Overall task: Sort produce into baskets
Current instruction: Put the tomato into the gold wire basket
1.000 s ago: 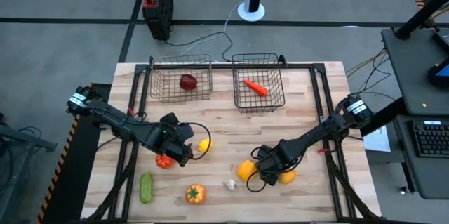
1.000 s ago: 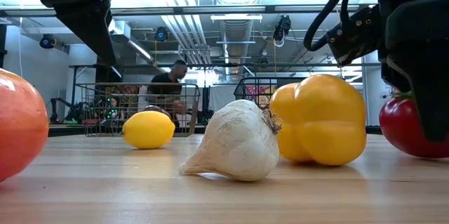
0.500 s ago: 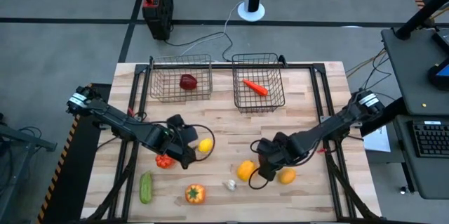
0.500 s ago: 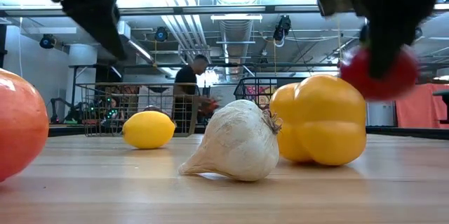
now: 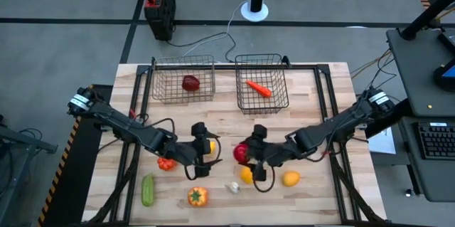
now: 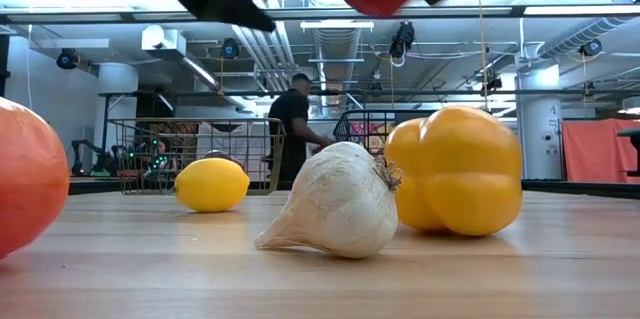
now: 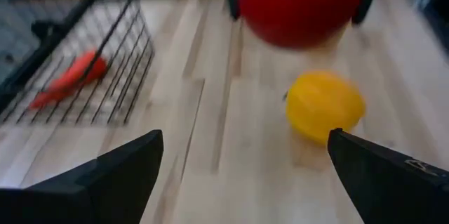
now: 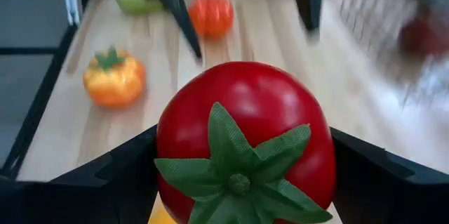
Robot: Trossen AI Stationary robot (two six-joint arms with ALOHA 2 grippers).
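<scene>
The strip of worktop [image 5: 220, 124] between the two baskets [image 5: 183, 79] and the hands is left bare. Mid-worktop, passage is blocked by the left hand [image 5: 202, 146] and the right hand [image 5: 247, 154] facing closely; the nearer ground is cluttered with scattered produce [image 5: 197, 196].

I see my right gripper [image 8: 242, 175] clamping a tomato [image 8: 245, 140]; beyond it, an orange pepper [image 8: 114, 78].
</scene>
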